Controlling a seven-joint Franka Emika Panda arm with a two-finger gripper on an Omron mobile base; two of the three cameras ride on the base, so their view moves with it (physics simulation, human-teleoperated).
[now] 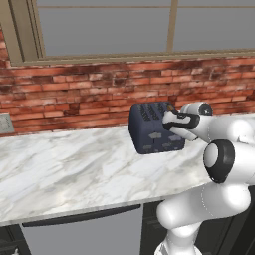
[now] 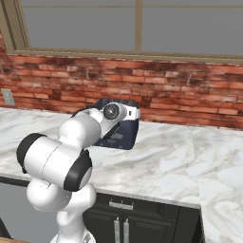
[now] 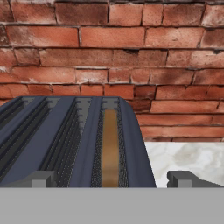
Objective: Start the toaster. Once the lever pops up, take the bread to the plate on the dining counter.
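Against the red brick wall [image 1: 74, 94], on the white-and-grey marbled surface [image 1: 64, 169], stands the toaster [image 1: 149, 130], a boxy dark navy-grey unit with rounded corners. Its slots run along the top, and small pale grey buttons sit on the side turned toward the left base view. In the right base view the toaster [image 2: 124, 134] is largely covered by the arm, with its right end and lower edge exposed.

Seen from the hand view, the toaster top [image 3: 74, 140] runs away toward the wall, with several long parallel slots. The bread [image 3: 110, 146], a golden-brown slice seen edge-on, sits down inside the rightmost slot. The other slots look dark; what they contain cannot be told.

The tool [image 1: 172, 119] is at the toaster's right end, at the level of its top, close against the body; whether it touches cannot be told. In the hand view its two grey fingertips [image 3: 183, 178] stand wide apart at the bottom edge, one on either side of the slot with the bread, so the tool [image 3: 111, 179] is released and grips nothing.

Above the wall runs a wood-framed window [image 1: 149, 25]. A pale wall outlet [image 1: 5, 123] is set in the brick at far left. Dark cabinet doors [image 2: 121, 223] sit below the surface edge.
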